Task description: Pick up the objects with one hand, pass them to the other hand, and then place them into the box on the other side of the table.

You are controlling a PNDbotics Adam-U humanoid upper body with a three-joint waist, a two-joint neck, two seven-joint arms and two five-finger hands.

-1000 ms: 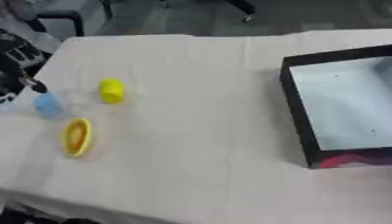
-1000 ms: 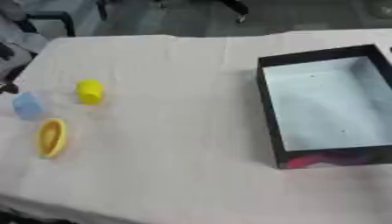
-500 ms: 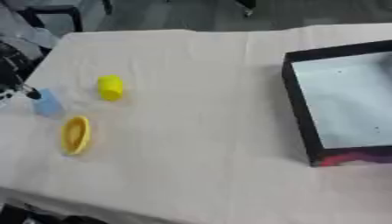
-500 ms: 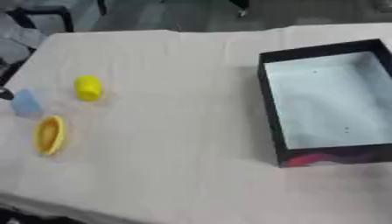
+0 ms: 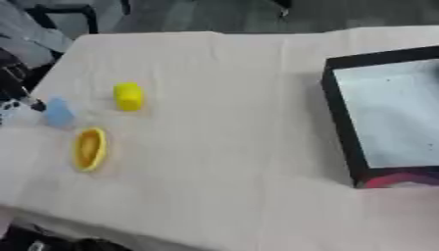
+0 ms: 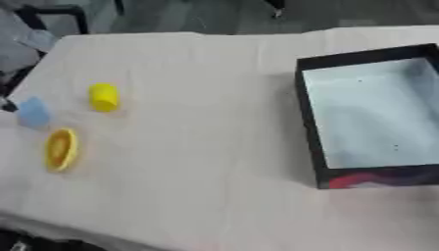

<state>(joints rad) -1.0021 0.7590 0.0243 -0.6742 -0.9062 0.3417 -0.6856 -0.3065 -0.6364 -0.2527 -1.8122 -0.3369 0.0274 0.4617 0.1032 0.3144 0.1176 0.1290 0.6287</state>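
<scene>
While reaching from the counter's (image 5: 223, 147) left edge, left hand (image 5: 15, 86) just beside blue object (image 5: 58, 112), finger state unclear, holding nothing. Best closed squarely around blue object, clear of yellow cylinder (image 5: 129, 96), box (image 6: 310, 132) far right.

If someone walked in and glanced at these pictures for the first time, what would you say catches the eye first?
The big black box with its pale floor, standing on the right side of the table, draws the eye first. Next come three small bright things grouped at the left: a yellow cylinder, a yellow oval dish nearer the front edge, and a light blue piece to the left of them. The left hand reaches in at the left edge, beside the blue piece.
</scene>
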